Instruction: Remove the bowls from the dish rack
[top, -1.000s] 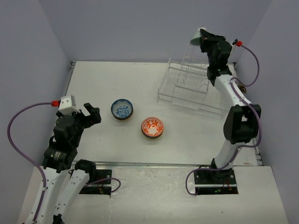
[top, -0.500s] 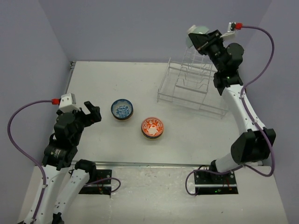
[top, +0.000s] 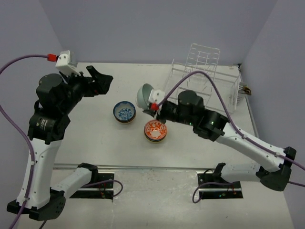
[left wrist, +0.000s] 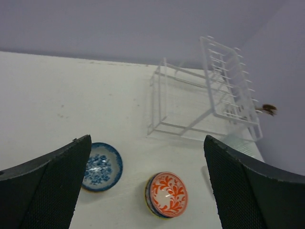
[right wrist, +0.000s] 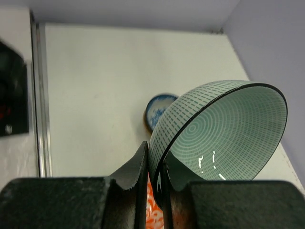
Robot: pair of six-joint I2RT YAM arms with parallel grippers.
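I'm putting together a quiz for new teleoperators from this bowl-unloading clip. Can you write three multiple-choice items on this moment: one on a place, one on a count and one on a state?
1. Where is the green bowl?
A. Stacked inside another bowl
B. Held by its rim in the right gripper
C. On the floor

2. In how many places do bowls rest on the table?
A. None
B. Two
C. Four

3. The left gripper is:
A. Open and empty
B. Shut on a bowl
C. Shut on a cable

Answers:
1. B: the right wrist view shows the fingers pinching the rim.
2. B: bowls sit only where the blue bowl and the orange bowl are.
3. A: the left wrist view shows its fingers spread wide with nothing between them.
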